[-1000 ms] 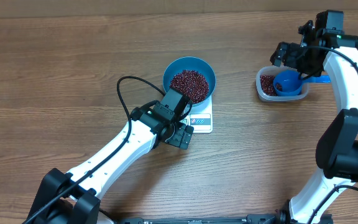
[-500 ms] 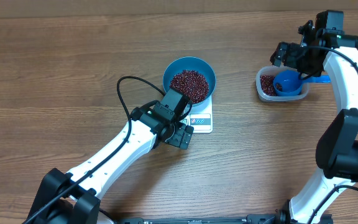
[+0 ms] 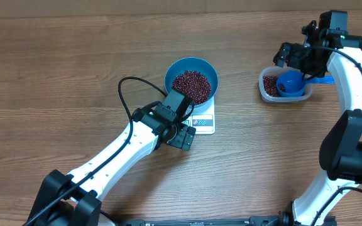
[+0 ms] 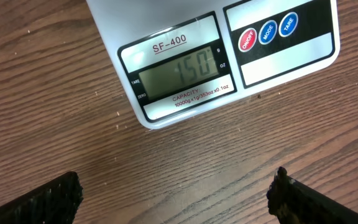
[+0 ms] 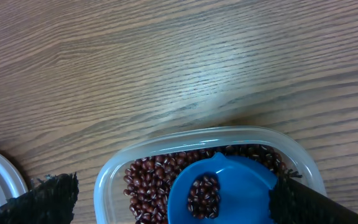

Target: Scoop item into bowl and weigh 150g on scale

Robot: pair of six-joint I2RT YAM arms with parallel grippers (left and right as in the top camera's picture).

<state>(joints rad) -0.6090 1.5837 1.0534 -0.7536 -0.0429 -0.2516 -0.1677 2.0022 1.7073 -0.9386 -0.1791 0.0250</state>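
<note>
We log the beans [image 3: 191, 86] heaped in the blue bowl [image 3: 210, 73], which sits on the scale [image 4: 185, 65]; its display reads 150. We find the left gripper [image 4: 174, 202] released and empty, over bare table [image 4: 55, 124] at six o'clock of the bowl. The right gripper [image 5: 179, 202], also released and empty, hangs above the clear tub [image 5: 166, 142] at three o'clock, where the scoop [image 5: 229, 183] rests on more beans.

Materials and finishes, as observed.
Table [image 5: 166, 56] is noted as matt, grained wood; scale [image 4: 213, 62] as smooth glossy white plastic; tub [image 5: 110, 183] as clear plastic; scoop [image 5: 241, 177] as smooth blue plastic.
</note>
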